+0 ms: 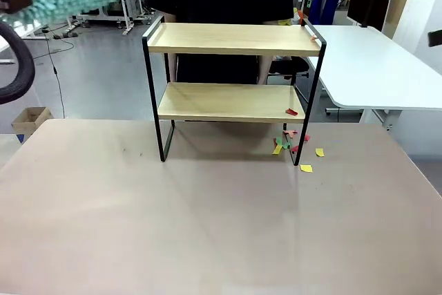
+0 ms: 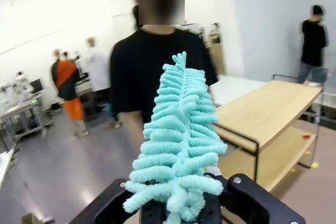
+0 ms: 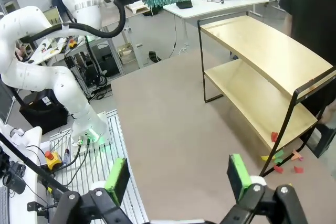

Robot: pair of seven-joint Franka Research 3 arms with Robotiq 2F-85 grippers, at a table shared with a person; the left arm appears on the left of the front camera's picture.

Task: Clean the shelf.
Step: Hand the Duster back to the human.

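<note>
Left pincer (image 2: 181, 211) pinches a teal duster (image 2: 176, 150) raised at 10 o'clock of the shelf (image 1: 231, 39), right pincer (image 3: 178, 174) spread; paper scraps (image 1: 291, 111) remain on the lower board, cleaning unfinished.

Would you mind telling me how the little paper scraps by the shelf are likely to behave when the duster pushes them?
The paper scraps look thin and flat, so probably very light and apt to scatter. The duster in the left gripper looks soft and fluffy, so scraps may cling.
</note>
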